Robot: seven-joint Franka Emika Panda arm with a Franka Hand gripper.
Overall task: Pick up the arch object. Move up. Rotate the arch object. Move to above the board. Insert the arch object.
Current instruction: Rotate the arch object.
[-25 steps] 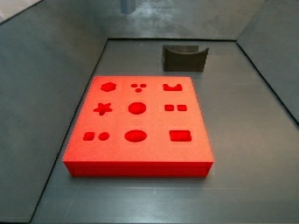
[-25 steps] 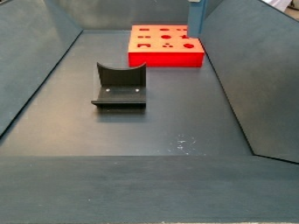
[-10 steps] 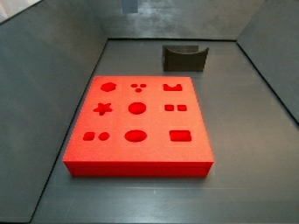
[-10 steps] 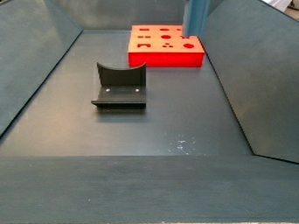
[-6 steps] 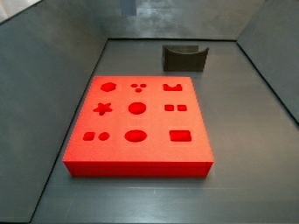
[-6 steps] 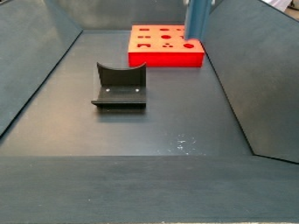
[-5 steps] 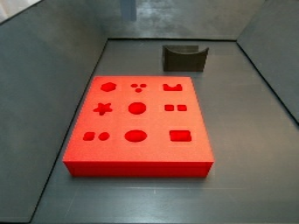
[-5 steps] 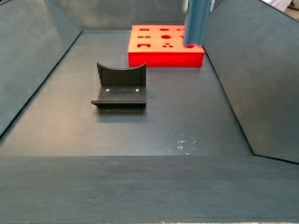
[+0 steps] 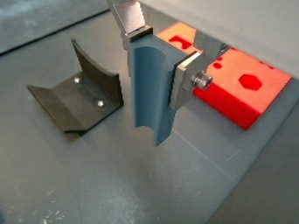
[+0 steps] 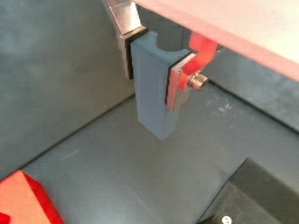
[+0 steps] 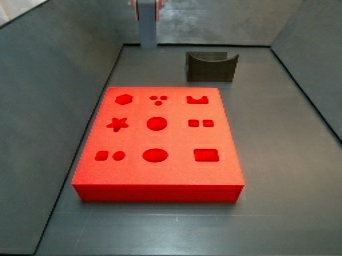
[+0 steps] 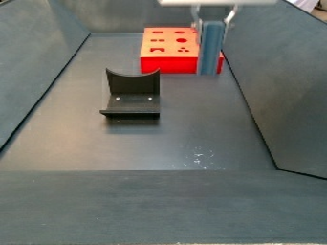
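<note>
You have the arch object (image 9: pixel 149 92) pinched between the silver finger plates of the gripper (image 9: pixel 152 61), and both wrist views show the blue-grey slab (image 10: pixel 156 86) hanging upright from the jaws, clear of the grey floor (image 9: pixel 105 179). So the pick and the lift look done. Whether the rotation is finished is hard to judge from these pictures; the slab's long axis points down and its notched end shows at the lower tip in a wrist view. What remains, as far as you can tell, is setting it down on the floor behind the board, then carrying it over the board (image 11: pixel 158 140) and pushing it into the notched rectangle cut-out (image 11: pixel 201 99). In a side view the arch object (image 12: pixel 211 46) hangs near the board's (image 12: pixel 181 50) edge, on the side towards the right wall, rather than over the cut-outs, so it does not appear centred above its slot yet. In a side view the gripper (image 11: pixel 144 12) sits at the far end of the bin, beyond the board's back edge. Room to move is fair: the floor between the board and the dark fixture (image 12: pixel 130 94) is bare, and the fixture (image 9: pixel 76 88) lies well apart from the slab. Mind the sloping bin wall (image 12: pixel 274 77) close beside the held piece, and over the board keep the slab's lower tip above the red top until it is lined up.
</note>
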